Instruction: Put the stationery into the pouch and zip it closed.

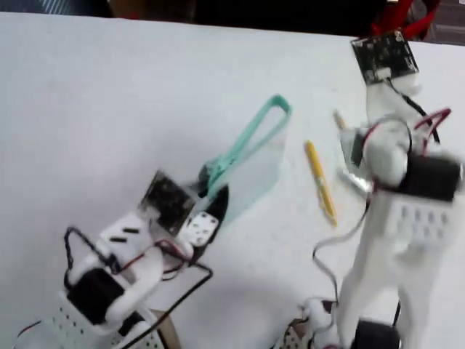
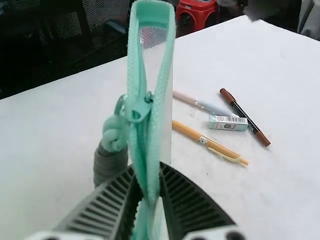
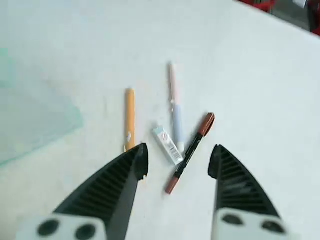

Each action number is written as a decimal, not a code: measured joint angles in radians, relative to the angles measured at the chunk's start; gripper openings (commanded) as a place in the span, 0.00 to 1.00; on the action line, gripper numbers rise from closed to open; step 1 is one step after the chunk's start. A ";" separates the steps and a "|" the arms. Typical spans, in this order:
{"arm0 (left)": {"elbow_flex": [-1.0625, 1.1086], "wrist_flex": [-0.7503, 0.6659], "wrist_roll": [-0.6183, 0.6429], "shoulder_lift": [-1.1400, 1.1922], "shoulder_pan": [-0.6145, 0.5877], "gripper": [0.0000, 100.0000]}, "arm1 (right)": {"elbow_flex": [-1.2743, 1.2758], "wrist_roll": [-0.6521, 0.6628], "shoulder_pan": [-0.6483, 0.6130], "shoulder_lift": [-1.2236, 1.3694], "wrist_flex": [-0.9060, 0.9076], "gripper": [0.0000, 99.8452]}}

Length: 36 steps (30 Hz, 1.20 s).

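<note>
Right wrist view: right fingers (image 3: 125, 175), wide open, should straddle the brown pen (image 3: 192, 145) squarely; left fingers (image 2: 190, 200) pinch the pouch (image 2: 134, 70), nine o'clock of the yellow pen (image 1: 320, 182)

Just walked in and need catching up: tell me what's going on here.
The left gripper is shut on the zip edge of the pouch, whose zip is partly open. The right gripper hangs open over a yellow pen, a pastel pen, an eraser and a brown pen, all lying on the table. The pouch looks empty.
</note>
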 measured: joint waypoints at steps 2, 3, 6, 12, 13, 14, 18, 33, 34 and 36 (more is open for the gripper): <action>-0.006 -0.026 0.000 0.029 0.000 0.02 | 0.000 0.000 0.021 0.091 0.000 0.20; -0.003 -0.040 0.000 0.035 0.000 0.02 | 0.005 0.000 0.028 0.137 -0.005 0.20; 0.028 -0.089 0.000 0.046 -0.026 0.02 | 0.040 0.000 0.040 0.264 -0.064 0.20; 0.058 -0.124 0.000 0.046 -0.094 0.03 | 0.106 -0.009 0.034 0.522 -0.265 0.20; 0.058 -0.124 0.000 0.046 -0.094 0.05 | 0.107 -0.012 0.025 0.562 -0.285 0.20; 0.058 -0.124 0.000 0.044 -0.092 0.07 | 0.107 -0.012 0.008 0.601 -0.301 0.20; 0.064 -0.124 0.080 0.044 -0.103 0.15 | 0.094 -0.014 -0.081 0.732 -0.345 0.20; 0.121 -0.221 0.092 0.063 -0.101 0.14 | -0.227 -0.063 -0.115 1.092 -0.353 0.10; 0.141 -0.249 0.092 0.063 -0.101 0.15 | -0.241 -0.063 -0.114 1.108 -0.353 0.07; 0.186 -0.305 0.112 0.063 -0.101 0.16 | -0.276 -0.063 -0.104 1.137 -0.353 0.03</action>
